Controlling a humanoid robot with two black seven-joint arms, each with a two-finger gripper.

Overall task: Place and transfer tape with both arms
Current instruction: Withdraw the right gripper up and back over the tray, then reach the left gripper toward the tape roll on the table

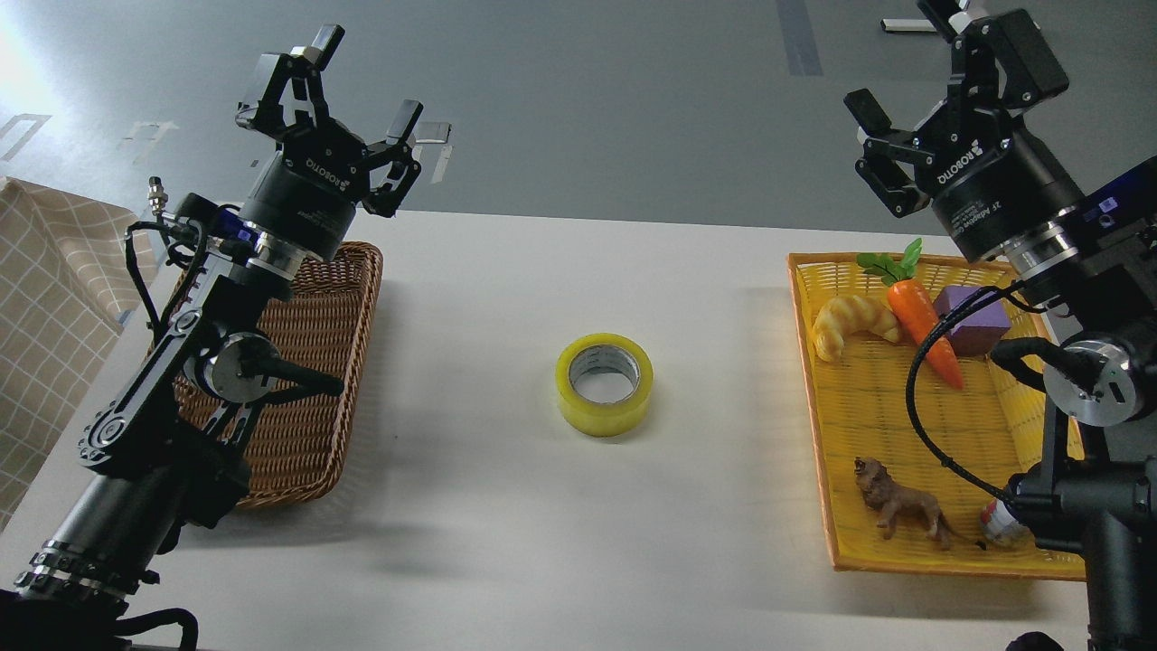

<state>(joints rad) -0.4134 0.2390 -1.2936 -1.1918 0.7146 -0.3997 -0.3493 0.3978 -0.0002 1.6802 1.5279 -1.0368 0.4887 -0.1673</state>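
Both hands are raised above the far edge of the surface and neither grips anything. On the left arm [172, 380], the left hand [362, 81] has its two fingers spread wide, one finger [321, 45] pointing up and away, the other [404, 122] lower and to the right. On the right arm [1085, 362], the right hand [913, 63] is also spread apart, with one finger [870, 110] clearly seen; the other reaches the top edge of the view and is partly cut off.

One tape [605, 384] lies flat on the white surface [506, 506], roughly midway between the two arms and well apart from both hands, its whitish core facing up. Nothing touches it and no object lies between it and either hand.

Two baskets sit on the surface. One brown wicker basket [316, 380] is on the left, partly hidden under the left arm; what I can see of its inside holds nothing. One yellow basket [868, 434] is on the right, partly covered by the right arm and a looping black cable [922, 425]. In it are one croissant toy [851, 323] at the far left corner, one carrot toy [926, 330] just beside it, one purple block [972, 318] touching the carrot's right side, one brown lion figure [899, 506] near the front, and one small red-and-white object [997, 523] largely hidden behind the arm.

One checked cloth [54, 271] hangs at the far left, off the surface.
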